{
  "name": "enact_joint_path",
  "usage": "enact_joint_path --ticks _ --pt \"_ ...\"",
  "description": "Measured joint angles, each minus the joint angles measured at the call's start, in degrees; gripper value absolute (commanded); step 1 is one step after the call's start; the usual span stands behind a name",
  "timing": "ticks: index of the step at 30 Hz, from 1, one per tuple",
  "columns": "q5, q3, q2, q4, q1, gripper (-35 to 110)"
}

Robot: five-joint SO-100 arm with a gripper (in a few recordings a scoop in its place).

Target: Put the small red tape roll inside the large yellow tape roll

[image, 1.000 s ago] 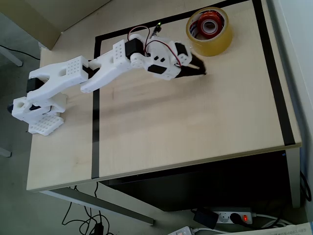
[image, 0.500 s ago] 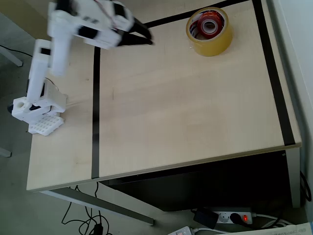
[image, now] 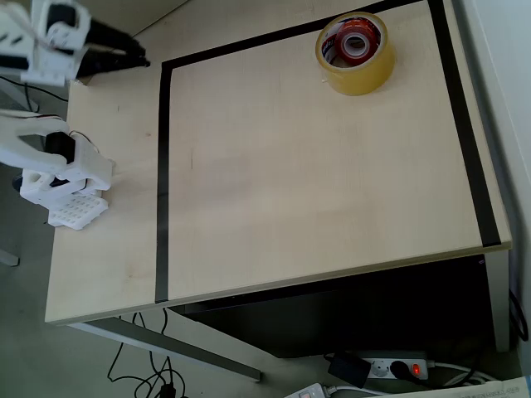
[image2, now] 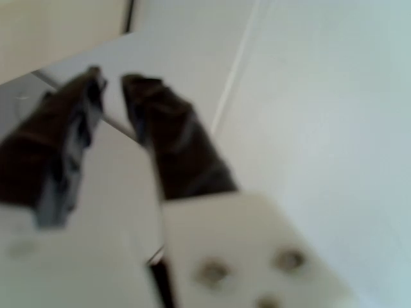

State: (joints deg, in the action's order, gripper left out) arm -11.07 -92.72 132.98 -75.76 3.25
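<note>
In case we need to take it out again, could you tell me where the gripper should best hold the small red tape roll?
Probably from straight above. The small red tape roll lies flat inside the large yellow tape roll, whose wall blocks any side approach. One finger could go into the red roll's open core, the other outside its wall.

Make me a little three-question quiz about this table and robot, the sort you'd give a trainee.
1. True or false: the small red tape roll sits inside the large yellow tape roll.
2. In the overhead view, which corner of the table holds the rolls? A) top right B) bottom left C) bottom right
3. In the wrist view, what do the dark fingers hold?

Key
1. True.
2. A.
3. Nothing; a narrow gap shows between their tips, with the gripper blurred.
</note>
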Motion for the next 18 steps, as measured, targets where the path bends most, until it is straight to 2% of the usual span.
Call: enact_joint_path --ticks 3,7,10,18 --pt "0.0 -27.7 20.8 6.6 0.2 1" --pt "1.1 -54.4 43.6 7.8 -2.9 0" --pt "3.1 -64.4 54.5 7.4 -4.3 0" --pt "9.1 -79.2 56.9 7.9 -9.2 0"
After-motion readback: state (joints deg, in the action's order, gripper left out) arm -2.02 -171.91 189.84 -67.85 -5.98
